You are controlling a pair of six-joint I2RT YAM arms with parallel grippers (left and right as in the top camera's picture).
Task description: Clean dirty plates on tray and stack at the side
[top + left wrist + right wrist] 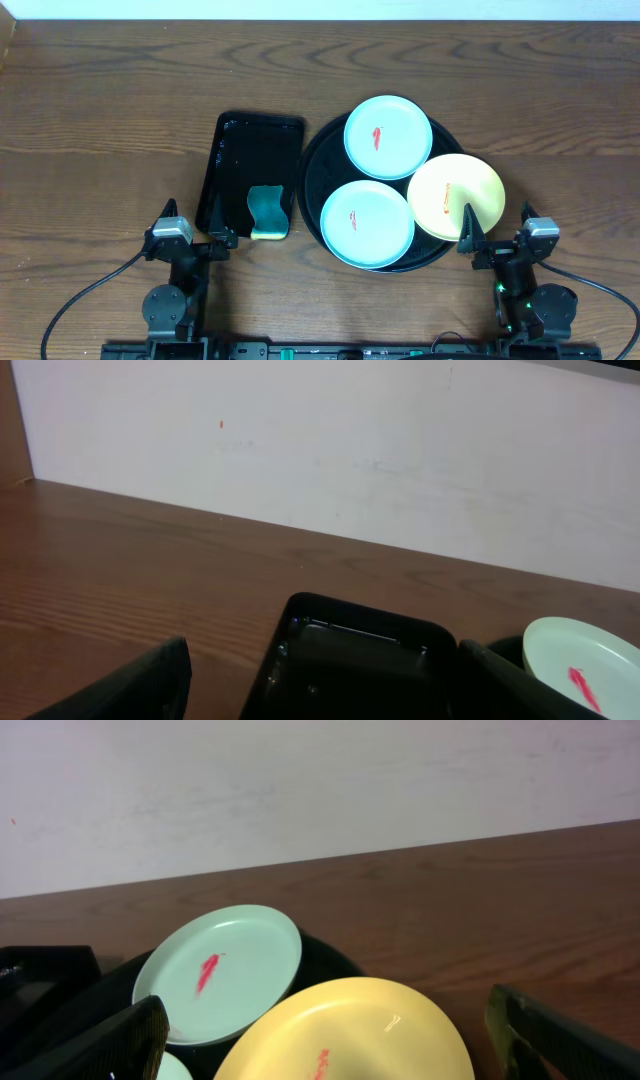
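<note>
The left gripper (320,695) and right gripper (330,1045) wait with jaws wide, empty. Just right of the left gripper, the sponge (267,213) lies in the small tray (250,150); better grip it across its middle. Further, three smeared plates (367,222) lie on the round tray (309,172).

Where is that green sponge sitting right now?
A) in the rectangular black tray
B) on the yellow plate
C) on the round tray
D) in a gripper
A: the green sponge lies at the near end of the rectangular black tray, just left of the round tray.
</note>
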